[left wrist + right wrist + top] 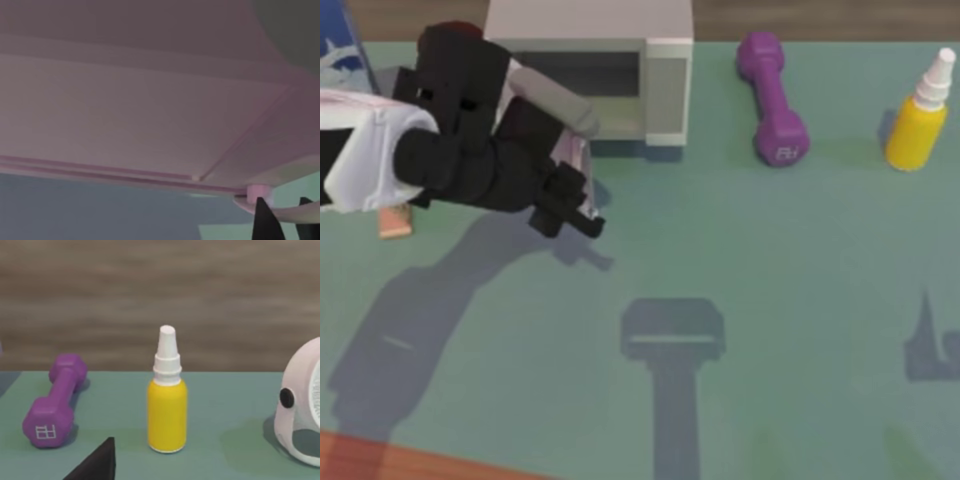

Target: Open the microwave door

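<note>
left gripper (570,205) – near-left of microwave (620,60), at swung-out door (558,103) | finger spread: cannot tell | right arm – out of view

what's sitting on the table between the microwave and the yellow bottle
The purple dumbbell lies between the microwave and the yellow bottle, seen in the top view.

The microwave (588,70) stands at the back of the table (740,300), left of the middle. The dumbbell (772,98) lies to its right, and the bottle (920,115) stands right of that. The left arm (470,150) reaches in front of the microwave.
</note>
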`<state>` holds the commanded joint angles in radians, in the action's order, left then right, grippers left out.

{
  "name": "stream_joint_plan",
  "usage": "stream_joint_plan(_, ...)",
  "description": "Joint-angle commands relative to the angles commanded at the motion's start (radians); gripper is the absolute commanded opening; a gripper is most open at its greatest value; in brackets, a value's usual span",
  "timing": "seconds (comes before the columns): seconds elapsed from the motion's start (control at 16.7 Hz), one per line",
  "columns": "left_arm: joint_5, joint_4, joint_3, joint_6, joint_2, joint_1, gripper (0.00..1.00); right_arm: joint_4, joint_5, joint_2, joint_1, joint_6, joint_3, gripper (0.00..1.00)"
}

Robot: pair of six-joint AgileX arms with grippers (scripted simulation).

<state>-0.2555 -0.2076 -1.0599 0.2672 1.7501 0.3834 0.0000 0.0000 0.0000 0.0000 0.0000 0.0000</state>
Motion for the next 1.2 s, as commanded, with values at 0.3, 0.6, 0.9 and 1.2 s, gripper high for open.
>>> stream_joint_plan(0.3, 0.000, 0.000, 0.000, 0.000, 0.000, 0.000, 0.00, 0.000, 0.000, 0.000, 0.000, 0.000, 0.000, 1.00)
stream_joint_plan(0.6, -0.027, -0.011, 0.006, 0.029, -0.004, -0.010, 0.00, 0.000, 0.000, 0.000, 0.000, 0.000, 0.000, 1.00)
stream_joint_plan(0.9, -0.060, -0.024, 0.011, 0.080, -0.013, -0.035, 0.00, 0.000, 0.000, 0.000, 0.000, 0.000, 0.000, 1.00)
stream_joint_plan(1.2, -0.060, -0.024, 0.011, 0.080, -0.013, -0.035, 0.00, 0.000, 0.000, 0.000, 0.000, 0.000, 0.000, 1.00)
